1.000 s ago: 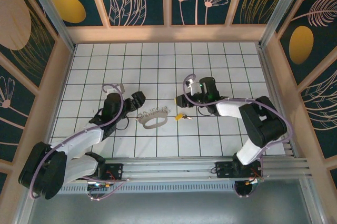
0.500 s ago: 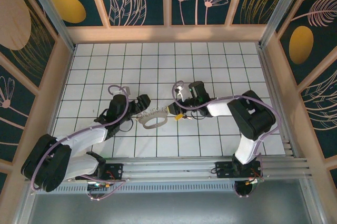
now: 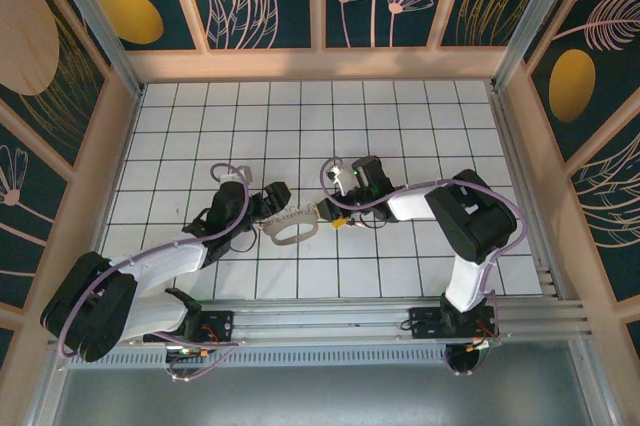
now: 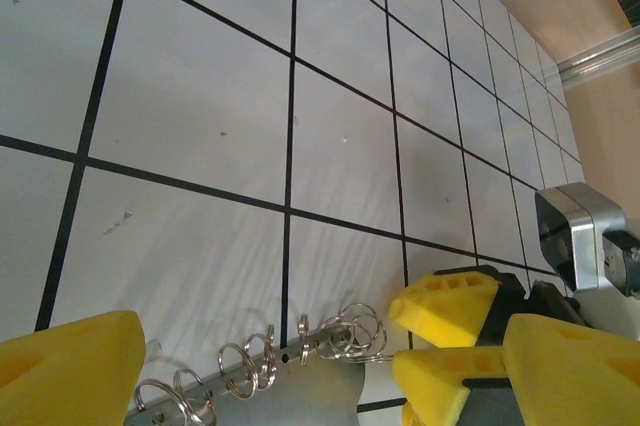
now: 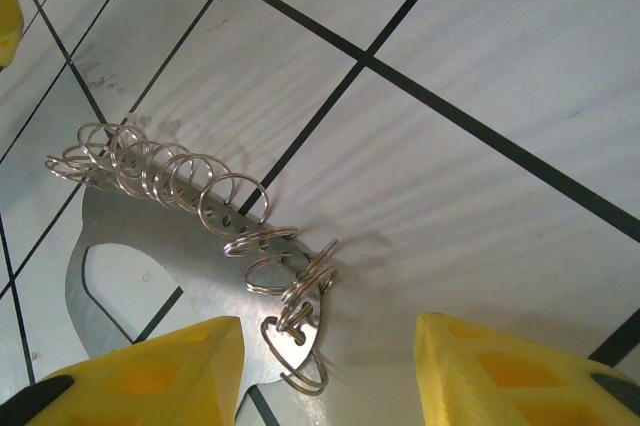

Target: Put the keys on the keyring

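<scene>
**A:** How does the right pincer (image 5: 328, 351) stand?

**B:** Its two yellow fingers (image 5: 150, 376) are parted, with a clear gap and nothing clamped. The near end of the keyring (image 5: 130, 236) lies in that gap, closer to the finger on the left of the wrist view. I cannot tell whether it touches either finger.

**A:** And beyond the fingers?

**B:** The keyring is a flat grey plate with an oval cut-out, lying on the white tiled floor (image 5: 520, 36). A row of silver split rings (image 5: 190, 181) runs along one edge, curving away ahead of the pincer.

**A:** The left pincer (image 4: 325, 366)?

**B:** Spread wide and gripping nothing. It faces the right pincer from the far end of the keyring. The ringed edge lies between its fingers, and the right pincer's yellow tips sit just ahead of it.

**A:** Anything beside them?

**B:** From above, a small yellow-headed key (image 3: 341, 224) lies on a tile just beside the right pincer, on the side towards the arms' bases. It is near the keyring's end but off it. A bit of silver lies just past it, too small to make out.
</scene>
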